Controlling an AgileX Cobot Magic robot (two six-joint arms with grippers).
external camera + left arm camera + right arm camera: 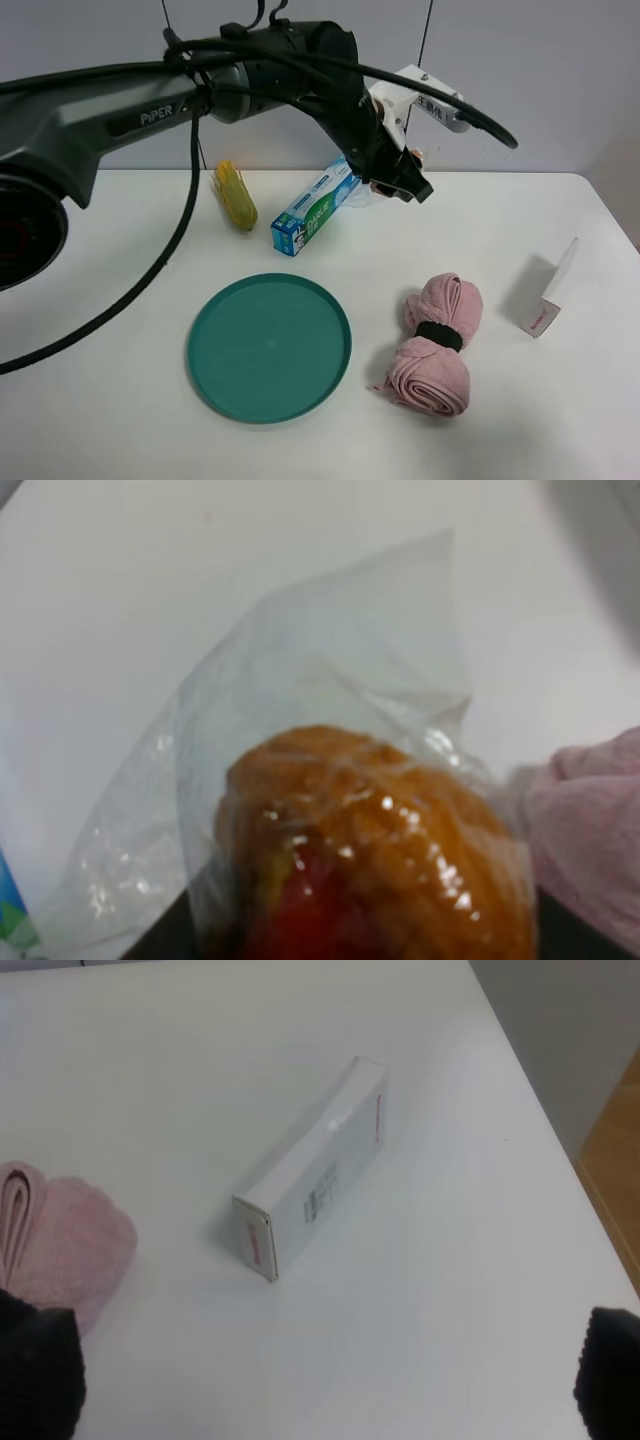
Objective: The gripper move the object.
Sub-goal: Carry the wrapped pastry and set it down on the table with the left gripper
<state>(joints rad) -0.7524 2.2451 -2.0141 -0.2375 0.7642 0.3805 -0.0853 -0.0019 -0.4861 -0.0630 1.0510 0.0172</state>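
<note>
The muffin is orange-brown with a red spot, in a crinkly clear wrapper, and fills the left wrist view. My left gripper, on the dark "PIPER" arm, reaches across the back middle of the table. It is shut on the muffin and holds it well above the table, where only a bit of wrapper shows under the jaws. My right gripper is open and empty, its black fingertips wide apart above the table's right side. It is out of the exterior high view.
A yellow corn cob and a blue-green box lie at the back. A green plate sits front centre, with a rolled pink towel to its right. A white box lies near the right table edge.
</note>
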